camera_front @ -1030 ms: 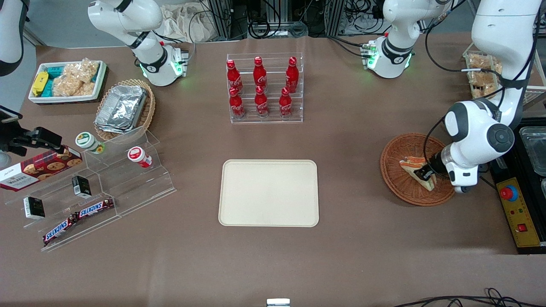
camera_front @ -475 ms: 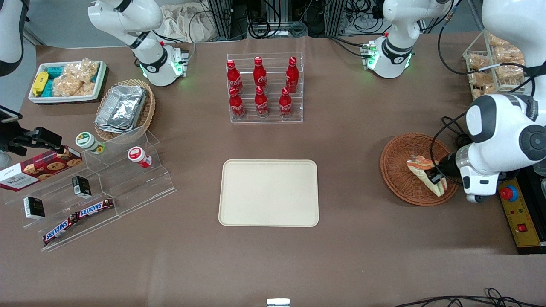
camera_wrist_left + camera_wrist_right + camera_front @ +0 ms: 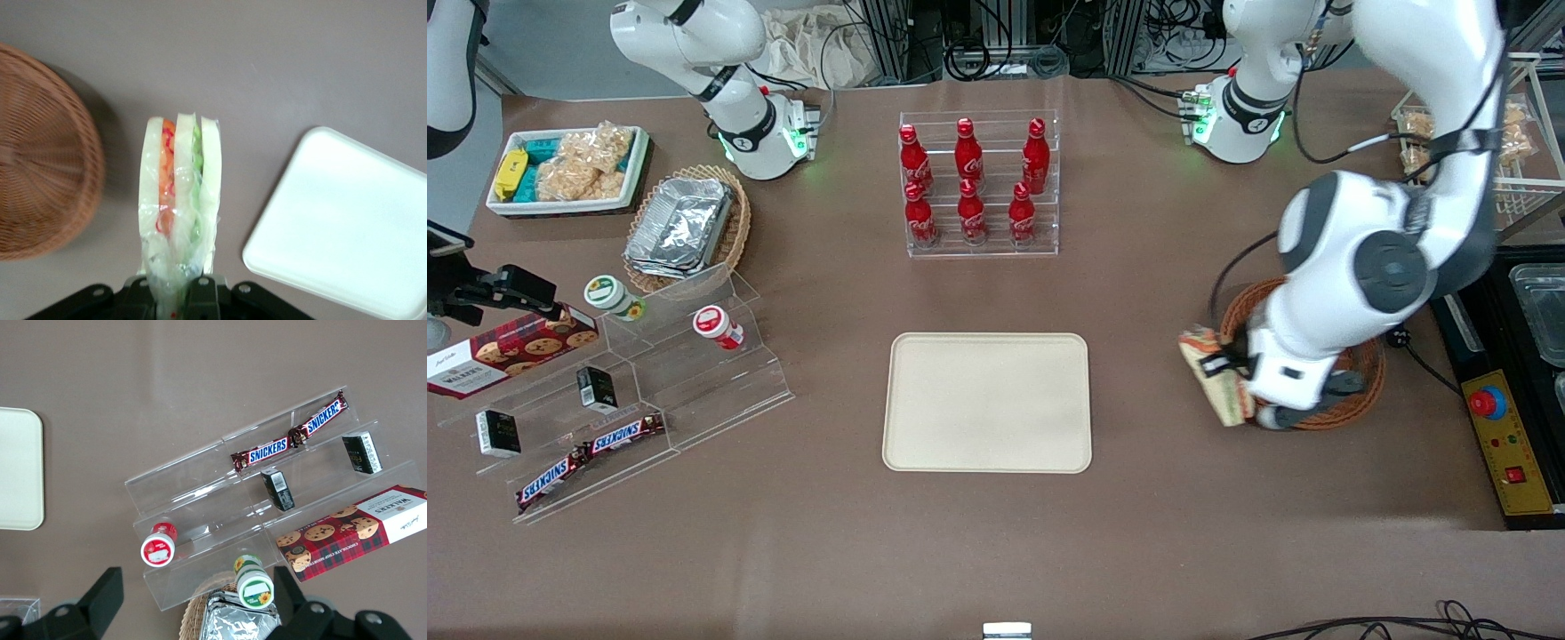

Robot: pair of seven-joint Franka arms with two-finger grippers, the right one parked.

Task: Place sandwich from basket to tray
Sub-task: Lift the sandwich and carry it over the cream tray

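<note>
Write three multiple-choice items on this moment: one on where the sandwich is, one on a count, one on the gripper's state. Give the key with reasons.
1. Where is the sandwich?
A. lying in the basket
B. held in the air between basket and tray
C. flat on the tray

2. How many red bottles stand in the clear rack?
A. four
B. six
C. eight

3. What is the gripper doing?
A. clamping the sandwich
B. open over the tray
C. resting in the basket

Key: 1 B, bare table shows under it in the wrist view; 2 B, two rows of three; 3 A, the wrap is pinched between its fingers.
</note>
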